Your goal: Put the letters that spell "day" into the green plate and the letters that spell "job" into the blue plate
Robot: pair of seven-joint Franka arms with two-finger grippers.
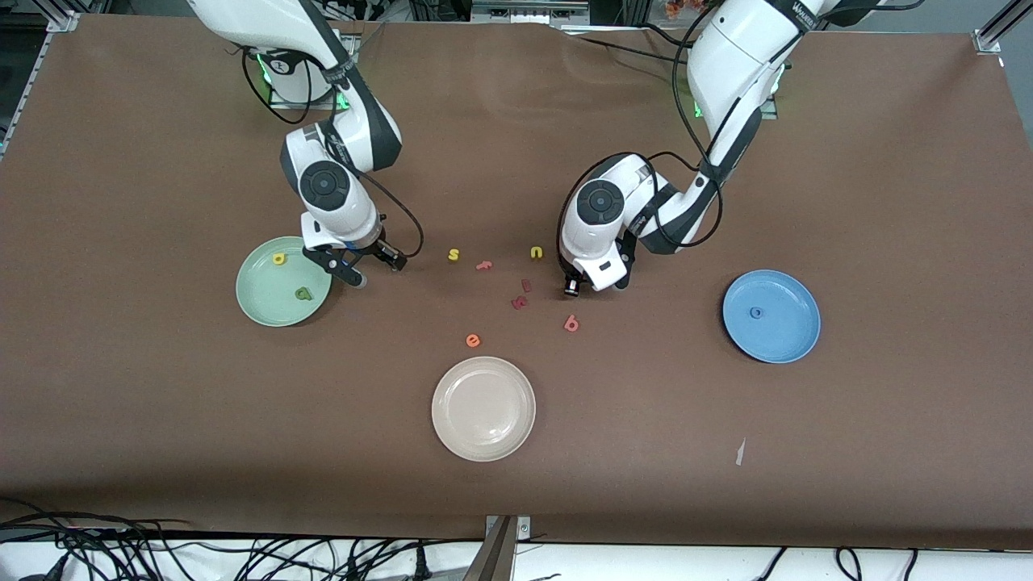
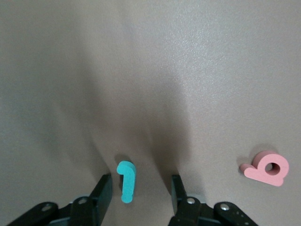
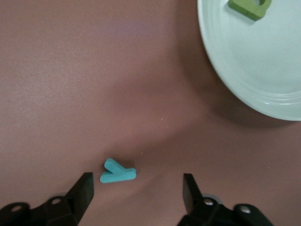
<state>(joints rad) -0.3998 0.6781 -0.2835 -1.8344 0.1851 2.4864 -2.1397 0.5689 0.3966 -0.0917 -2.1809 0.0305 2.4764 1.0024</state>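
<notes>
Front view: the green plate (image 1: 283,281) sits on the brown desk (image 1: 161,420) toward the right arm's end, w/ the yellow "a" (image 1: 279,259) and the olive "d" (image 1: 303,293) lying in it. The right gripper (image 1: 373,271) is just beside this plate, at its rim toward the middle of the desk, fingers apart. The blue plate (image 1: 771,315) is toward the left arm's end, w/ the blue "o" (image 1: 756,312) in its centre. The left gripper (image 1: 583,284) is low betw. the two plates, closer to the blue plate; its fingers I cannot tell from here. The pink "b" (image 1: 571,323) lies near it, nearer to the camera. Also betw. the plates: yellow "s" (image 1: 453,255), yellow "u" (image 1: 537,252), orange "e" (image 1: 473,340), some dark red pieces (image 1: 520,302). The cream plate (image 1: 483,408) is nearer to the camera than all of them.

Left wrist view: the teal "j" (image 2: 127,181) lies flat on the desk betw. the two black fingers (image 2: 102,193), which stand apart, not touching it. The "b" (image 2: 266,168) is a bit away from it.

Right wrist view: the teal "y" (image 3: 117,172) lies on the desk betw. the wide-open fingers (image 3: 83,192), close to one of them, no contact. Green plate rim (image 3: 244,89) near, w/ the "d" (image 3: 250,6) inside.
</notes>
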